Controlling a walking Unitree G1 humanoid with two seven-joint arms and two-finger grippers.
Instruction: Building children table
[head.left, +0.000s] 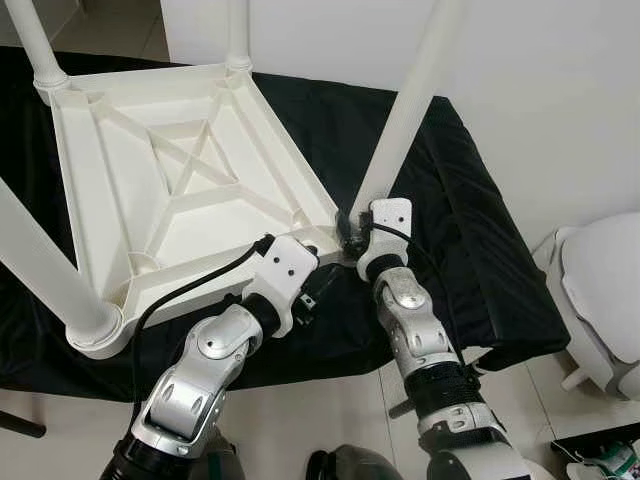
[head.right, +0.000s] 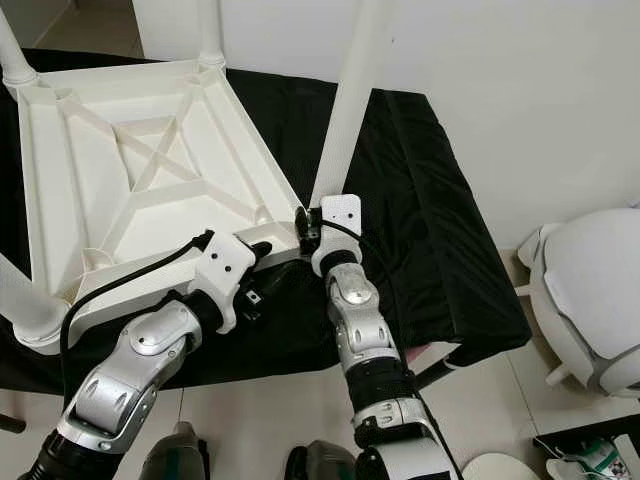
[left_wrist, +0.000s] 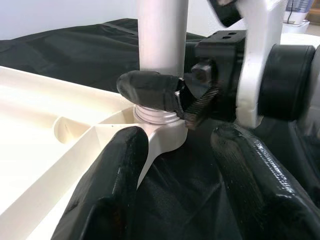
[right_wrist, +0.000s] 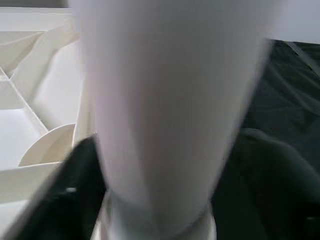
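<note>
White moulded plastic: the table (head.left: 190, 170) lies upside down on a black cloth (head.left: 460, 200) over the counter, ribbed underside up, legs standing in its corner sockets.

Left eye view: the right hand (head.left: 350, 232) sits at the base of the near-right leg (head.left: 405, 120). The left hand (head.left: 318, 270) is just beside that corner, low against the table edge. Judgement: the part is light, stiff and hollow, with a smooth, slippery skin; the long leg gives leverage, so a grip low by the socket controls it best.

Right eye view: same layout. A white rounded object (head.right: 590, 300) stands on the floor, well apart.

Left wrist view: detail the head views lack. One right-hand finger (left_wrist: 150, 90) presses the leg just above a threaded collar (left_wrist: 156, 115), which still shows above the socket; judged, the leg is not fully seated. The left hand's own fingers (left_wrist: 115, 190) are spread apart, holding nothing, straddling the corner.

Right wrist view: the leg is blurred and close between dark fingers (right_wrist: 82, 175), so the right hand is clamped on it.
</note>
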